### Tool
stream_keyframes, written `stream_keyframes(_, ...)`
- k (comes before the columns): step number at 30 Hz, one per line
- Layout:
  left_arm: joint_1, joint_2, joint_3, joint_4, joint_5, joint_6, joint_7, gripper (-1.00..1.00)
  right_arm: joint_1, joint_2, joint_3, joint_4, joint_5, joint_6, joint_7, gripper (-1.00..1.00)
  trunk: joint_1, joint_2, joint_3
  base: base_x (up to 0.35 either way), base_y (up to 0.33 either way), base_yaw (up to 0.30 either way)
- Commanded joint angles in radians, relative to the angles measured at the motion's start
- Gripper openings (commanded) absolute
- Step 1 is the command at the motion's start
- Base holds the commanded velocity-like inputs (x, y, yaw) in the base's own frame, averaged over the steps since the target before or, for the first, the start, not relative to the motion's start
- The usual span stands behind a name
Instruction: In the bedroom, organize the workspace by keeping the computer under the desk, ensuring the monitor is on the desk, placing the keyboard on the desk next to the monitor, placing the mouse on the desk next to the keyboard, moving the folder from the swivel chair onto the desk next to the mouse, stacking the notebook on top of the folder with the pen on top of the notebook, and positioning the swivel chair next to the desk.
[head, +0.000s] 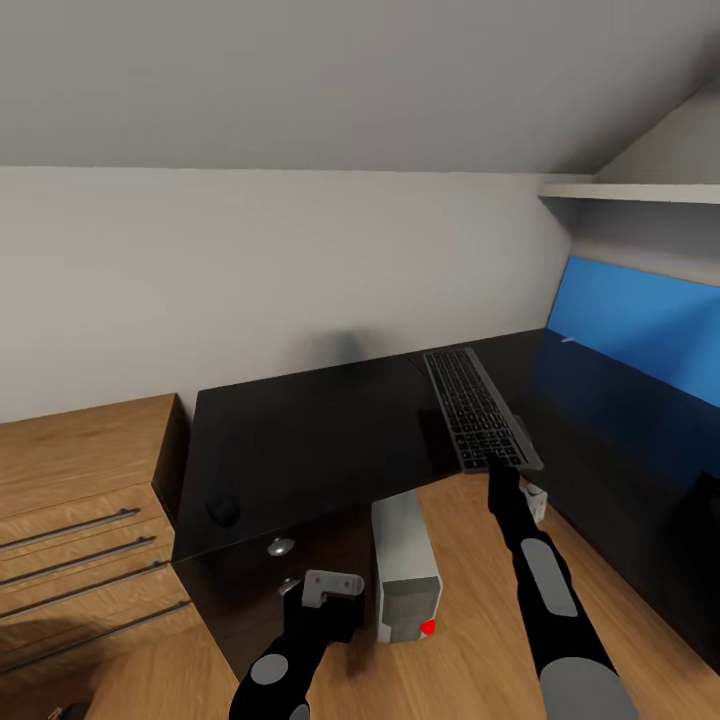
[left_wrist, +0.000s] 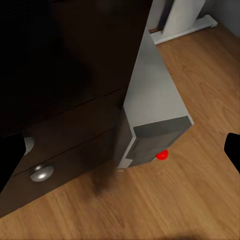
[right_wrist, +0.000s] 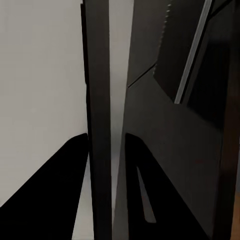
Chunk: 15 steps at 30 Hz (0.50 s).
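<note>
keyboard (head: 478, 408): lies at centre right of the head frame, on the desk, its near end jutting past the desk edge; that overhang is probably what lets the right gripper take it from the edge.
right gripper (head: 505, 475): reaches up from the lower right of the frame to the keyboard's near end; its fingers appear to be pinching that edge, though the jaws themselves are hard to make out. in the right wrist view a thin dark slab (right_wrist: 97, 125) runs edge-on between the dark fingers, which suits a grip on the keyboard.
left gripper (head: 330, 588): low in the frame, beside the drawer block; the head view does not settle whether it is spread or pressed together, so i cannot tell. it holds nothing that i can see.
desk (head: 300, 430): glossy black, spanning the middle of the frame; a round silver knob (left_wrist: 41, 173) marks its drawers.
computer (head: 405, 570): silver-grey tower, lower centre, standing on the wood floor in the desk's knee space with its red light forward; already where the task wants it.
mouse (head: 222, 510): small dark round shape at the desk's near left corner, well apart from the keyboard.
blue panel (head: 640, 330): at the right edge; what it is, i cannot tell.
wooden cabinet (head: 80, 520): lower left, beside the desk.
</note>
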Motion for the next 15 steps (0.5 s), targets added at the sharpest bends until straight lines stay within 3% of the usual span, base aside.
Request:
stream_keyframes(1,-0.001,0.000,-0.002,-0.001,0.010,0.003,0.010,1.00,-0.001,0.002,-0.005,-0.001,-0.011,0.010,0.004,-1.00,0.000,0.000,-0.001,0.000,0.000,0.000)
stream_keyframes(6,-0.001,0.001,-0.001,-0.001,0.010,0.003,0.010,1.00,-0.001,0.010,-0.002,-0.004,-0.010,0.011,0.001,-1.00,0.000,0.000,0.001,-0.027,0.000,0.000)
stream_keyframes(15,-0.001,0.001,-0.001,0.000,0.010,0.003,0.010,1.00,-0.001,0.017,-0.001,-0.005,-0.009,0.011,-0.002,-1.00,0.000,0.000,0.015,-0.287,0.000,0.000)
